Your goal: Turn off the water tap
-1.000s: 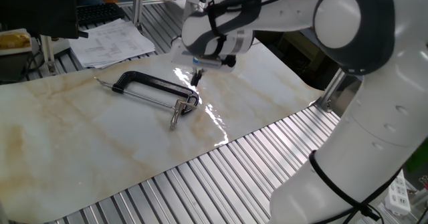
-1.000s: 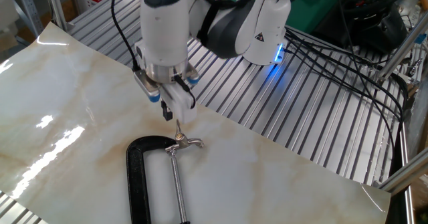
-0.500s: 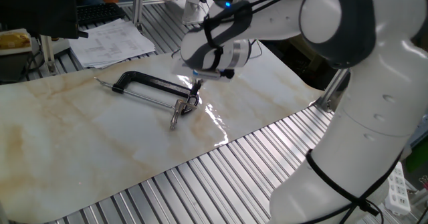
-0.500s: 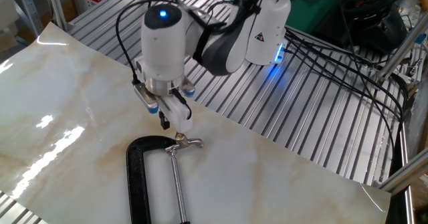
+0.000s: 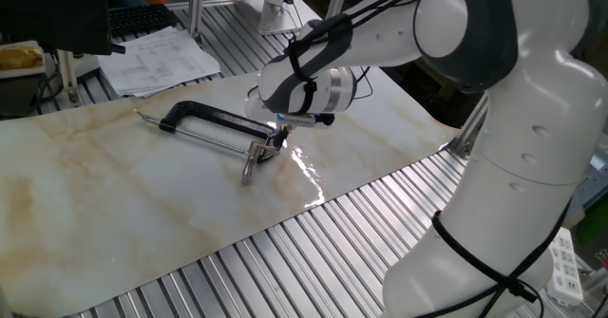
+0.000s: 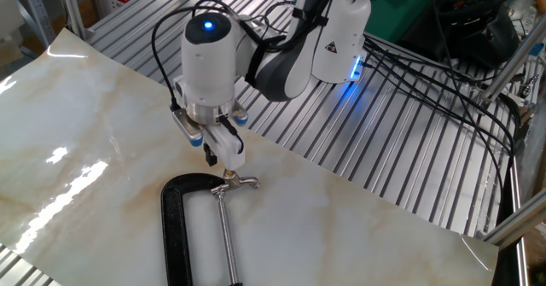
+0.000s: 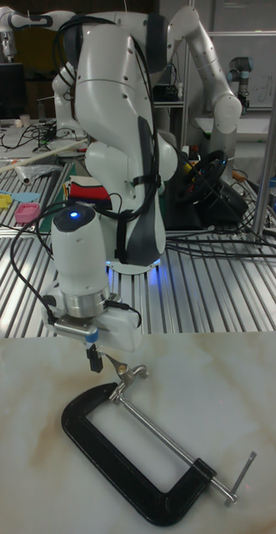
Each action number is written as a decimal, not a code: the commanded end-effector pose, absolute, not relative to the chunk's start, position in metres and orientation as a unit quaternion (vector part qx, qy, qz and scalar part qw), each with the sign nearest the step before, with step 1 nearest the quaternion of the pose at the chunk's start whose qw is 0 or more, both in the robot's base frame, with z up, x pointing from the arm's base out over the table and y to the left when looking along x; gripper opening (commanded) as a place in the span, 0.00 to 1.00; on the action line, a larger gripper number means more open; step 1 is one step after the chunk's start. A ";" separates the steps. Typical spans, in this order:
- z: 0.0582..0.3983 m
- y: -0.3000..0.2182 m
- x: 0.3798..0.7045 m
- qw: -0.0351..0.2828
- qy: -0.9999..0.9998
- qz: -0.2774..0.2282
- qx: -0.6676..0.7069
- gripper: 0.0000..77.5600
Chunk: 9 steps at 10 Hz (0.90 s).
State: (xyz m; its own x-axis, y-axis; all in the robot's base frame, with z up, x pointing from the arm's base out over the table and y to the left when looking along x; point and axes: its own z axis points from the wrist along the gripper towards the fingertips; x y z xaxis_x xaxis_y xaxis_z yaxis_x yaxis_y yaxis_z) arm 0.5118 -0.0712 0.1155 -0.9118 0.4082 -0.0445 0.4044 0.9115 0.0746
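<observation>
Clamp point(image 6: 183, 226) lies flat on the marble sheet point(image 6: 77, 124), black frame, long silver screw point(image 6: 227, 245), T-bar handle point(image 6: 235, 183) at the end farthest from me, a metal tap held at the near end. Turning not started, I judge: tap lever ungrasped, approach nearly done, grip and twist all left. My gripper point(image 6: 218, 155) hangs at the tap's lever, fingers pointing down, close together with a narrow gap at most; exact opening I cannot tell. Holding nothing. Whether a fingertip touches the lever is unclear in every view.

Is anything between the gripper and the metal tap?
Nothing: the other fixed view shows the gripper just at the tap held in the clamp, with only bare marble sheet behind the small gap.
</observation>
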 end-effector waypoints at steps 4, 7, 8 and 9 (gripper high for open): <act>0.113 -0.070 0.508 0.028 0.975 0.031 0.217 0.00; 0.111 -0.070 0.507 0.030 0.974 0.033 0.222 0.00; 0.111 -0.070 0.507 0.030 0.975 0.033 0.220 0.00; 0.111 -0.070 0.507 0.030 0.975 0.031 0.217 0.00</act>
State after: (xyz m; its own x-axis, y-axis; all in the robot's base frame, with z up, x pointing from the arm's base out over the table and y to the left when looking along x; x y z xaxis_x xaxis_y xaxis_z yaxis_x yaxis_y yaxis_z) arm 0.5065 -0.0699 0.1097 -0.9032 0.4273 -0.0416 0.4237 0.9028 0.0730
